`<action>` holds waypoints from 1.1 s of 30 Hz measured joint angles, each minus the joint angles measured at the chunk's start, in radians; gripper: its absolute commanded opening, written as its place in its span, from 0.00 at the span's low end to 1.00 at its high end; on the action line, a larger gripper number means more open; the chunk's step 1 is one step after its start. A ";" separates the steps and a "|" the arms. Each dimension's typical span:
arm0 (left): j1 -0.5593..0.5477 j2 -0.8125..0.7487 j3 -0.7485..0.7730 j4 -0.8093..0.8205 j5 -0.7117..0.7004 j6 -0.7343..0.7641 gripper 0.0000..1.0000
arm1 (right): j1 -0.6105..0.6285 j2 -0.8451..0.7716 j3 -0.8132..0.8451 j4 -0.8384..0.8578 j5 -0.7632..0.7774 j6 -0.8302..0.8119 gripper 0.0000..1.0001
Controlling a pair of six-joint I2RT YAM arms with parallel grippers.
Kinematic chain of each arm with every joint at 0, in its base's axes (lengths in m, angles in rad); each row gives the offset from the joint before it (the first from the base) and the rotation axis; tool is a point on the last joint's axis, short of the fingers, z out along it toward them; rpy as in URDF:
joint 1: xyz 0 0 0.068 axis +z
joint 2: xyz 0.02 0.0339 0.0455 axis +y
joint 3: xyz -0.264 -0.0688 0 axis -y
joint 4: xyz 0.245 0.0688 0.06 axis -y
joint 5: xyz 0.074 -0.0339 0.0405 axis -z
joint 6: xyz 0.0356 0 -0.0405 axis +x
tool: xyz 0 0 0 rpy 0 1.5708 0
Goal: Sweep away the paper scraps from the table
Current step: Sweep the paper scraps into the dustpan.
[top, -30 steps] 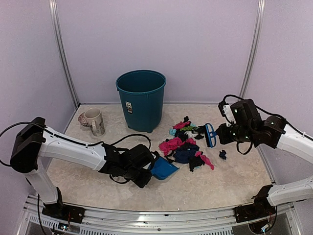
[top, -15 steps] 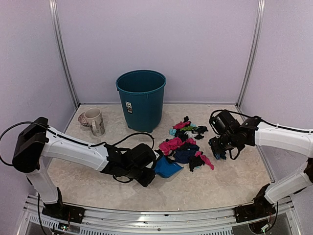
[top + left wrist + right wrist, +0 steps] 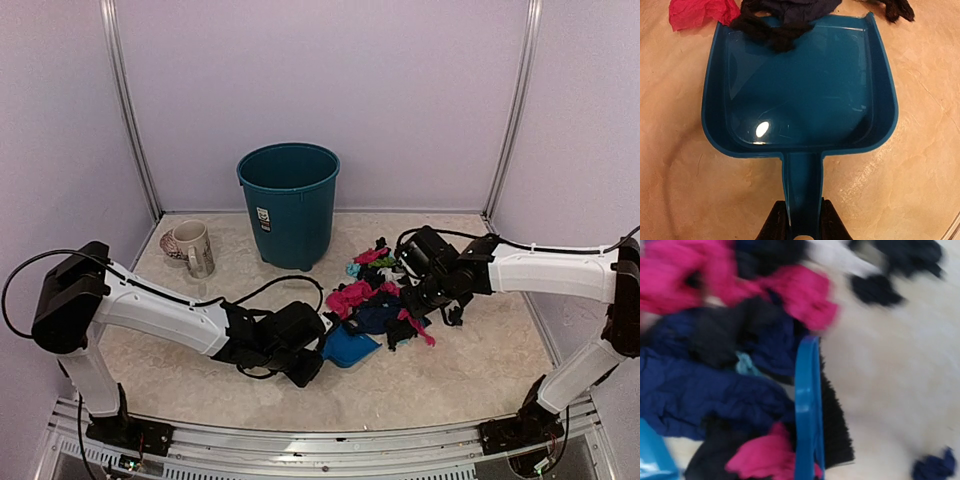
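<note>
The paper scraps [image 3: 350, 297] lie in one messy pile on the table [image 3: 450, 375], in the middle and a bit to the right. The pile is in front of the teal bin [image 3: 290, 205] and a little to its right. The scraps are small crumpled bits in bright pink, dark blue and black, with a little light teal. They are bunched up and lie on top of each other.

The left gripper [image 3: 801, 222] pinches the handle of the blue dustpan [image 3: 800, 90] between its two black fingers. The dustpan lies flat on the table with its open edge at the pile. A black scrap hangs over that edge, and a pink one sits just past the left corner.

The right gripper [image 3: 422, 297] is closed on the blue brush [image 3: 806, 390]. The black bristles rest against the right side of the pile. This view is blurry. One small dark blue scrap [image 3: 932, 466] lies alone, away from the brush. A mug [image 3: 192, 247] stands near the left wall.
</note>
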 measured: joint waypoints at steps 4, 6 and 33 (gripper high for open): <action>0.000 0.014 0.000 0.005 0.000 0.005 0.00 | 0.064 0.044 0.061 0.010 -0.037 0.003 0.00; 0.000 0.015 0.000 0.006 0.000 0.007 0.00 | 0.095 0.060 0.084 0.016 -0.057 0.006 0.00; -0.012 -0.027 -0.071 0.056 -0.008 -0.018 0.00 | 0.156 -0.020 0.242 -0.059 0.108 -0.056 0.00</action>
